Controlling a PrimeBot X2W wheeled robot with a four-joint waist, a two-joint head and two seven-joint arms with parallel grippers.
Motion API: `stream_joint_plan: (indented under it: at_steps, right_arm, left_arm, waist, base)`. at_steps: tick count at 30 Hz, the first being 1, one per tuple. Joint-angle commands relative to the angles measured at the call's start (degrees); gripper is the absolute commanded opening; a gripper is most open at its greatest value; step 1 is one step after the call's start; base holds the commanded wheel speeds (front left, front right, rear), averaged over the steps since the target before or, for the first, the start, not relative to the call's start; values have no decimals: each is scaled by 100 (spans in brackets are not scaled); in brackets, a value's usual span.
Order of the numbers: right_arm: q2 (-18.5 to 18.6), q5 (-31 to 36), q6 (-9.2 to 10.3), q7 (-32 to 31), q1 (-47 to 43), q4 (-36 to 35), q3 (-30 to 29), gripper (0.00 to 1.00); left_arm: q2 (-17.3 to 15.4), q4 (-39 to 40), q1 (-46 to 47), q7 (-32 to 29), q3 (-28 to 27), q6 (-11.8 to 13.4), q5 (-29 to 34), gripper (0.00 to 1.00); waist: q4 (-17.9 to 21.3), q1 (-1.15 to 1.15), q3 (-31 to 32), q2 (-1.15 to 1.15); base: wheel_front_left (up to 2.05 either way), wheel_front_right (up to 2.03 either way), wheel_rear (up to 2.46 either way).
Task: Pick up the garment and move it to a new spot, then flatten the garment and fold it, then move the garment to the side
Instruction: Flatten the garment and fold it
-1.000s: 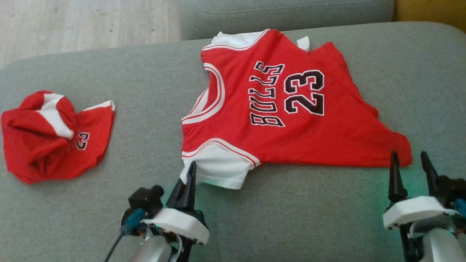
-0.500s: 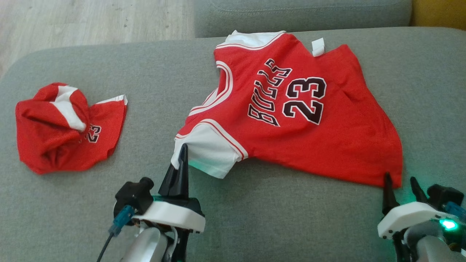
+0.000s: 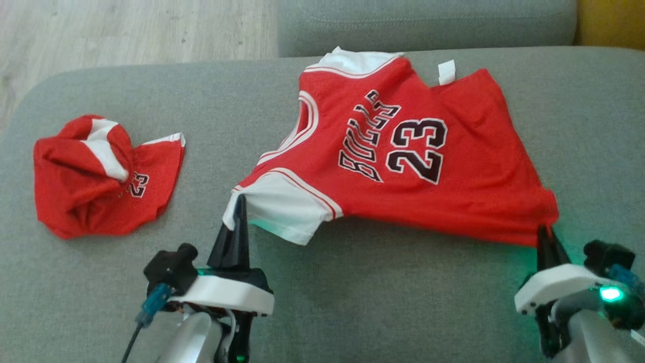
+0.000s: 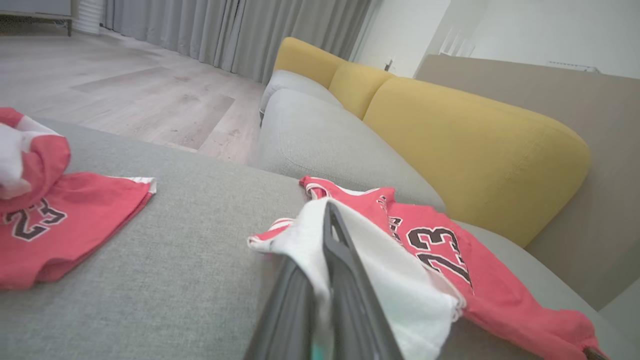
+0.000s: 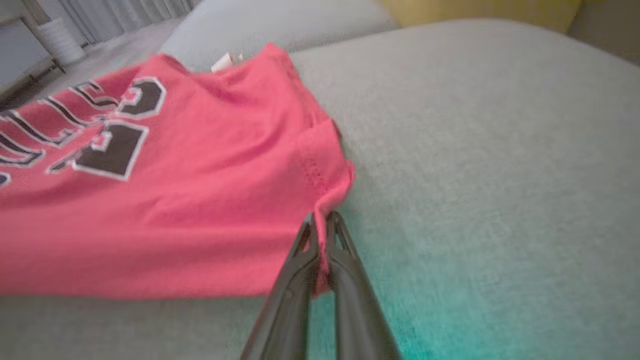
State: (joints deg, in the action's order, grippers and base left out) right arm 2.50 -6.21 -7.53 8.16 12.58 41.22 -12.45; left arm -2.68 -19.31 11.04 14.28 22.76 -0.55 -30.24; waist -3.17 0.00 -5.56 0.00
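The garment [image 3: 403,171] is a red jersey with white trim and "BULLS 23" in black, lying spread on the grey cushion [image 3: 352,302]. My left gripper [image 3: 241,201] is shut on its white shoulder part at the near left corner; in the left wrist view the white cloth drapes over the left gripper [image 4: 332,215], and the garment [image 4: 450,260] trails away to the right. My right gripper [image 3: 544,234] is shut on the red hem corner at the near right. The right wrist view shows the garment [image 5: 175,190] with that corner pinched in the right gripper [image 5: 322,217].
A crumpled pair of red shorts [image 3: 95,176] with the same number lies at the cushion's left, and the shorts [image 4: 60,220] also show in the left wrist view. Wooden floor [image 3: 126,30] lies beyond the cushion's far left edge. A yellow sofa back [image 4: 450,135] rises behind.
My right gripper stood open at the hem corner and has shut on it. The jersey's near edge still lies loose between both grippers. The camera has shifted a little.
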Motion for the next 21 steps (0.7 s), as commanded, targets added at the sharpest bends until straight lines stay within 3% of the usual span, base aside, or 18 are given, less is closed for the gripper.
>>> stream_joint_plan:
  at_steps: [1,10,21]
  right_arm:
    - [38,-28,4,181,322,-348,205,0]
    - [38,-15,4,306,222,-1410,392,0]
    - [38,-88,4,-256,-582,-2798,562,0]
  left_arm:
    - [-20,261,75,72,-310,2,25,0]
    - [-20,398,-146,72,-713,-94,209,0]
    - [-86,957,-769,72,-897,-230,220,0]
  waist:
    - [7,0,85,0]
    - [41,0,403,0]
    - [168,0,668,0]
  base:
    - [0,0,0]
    - [0,0,0]
    - [0,0,0]
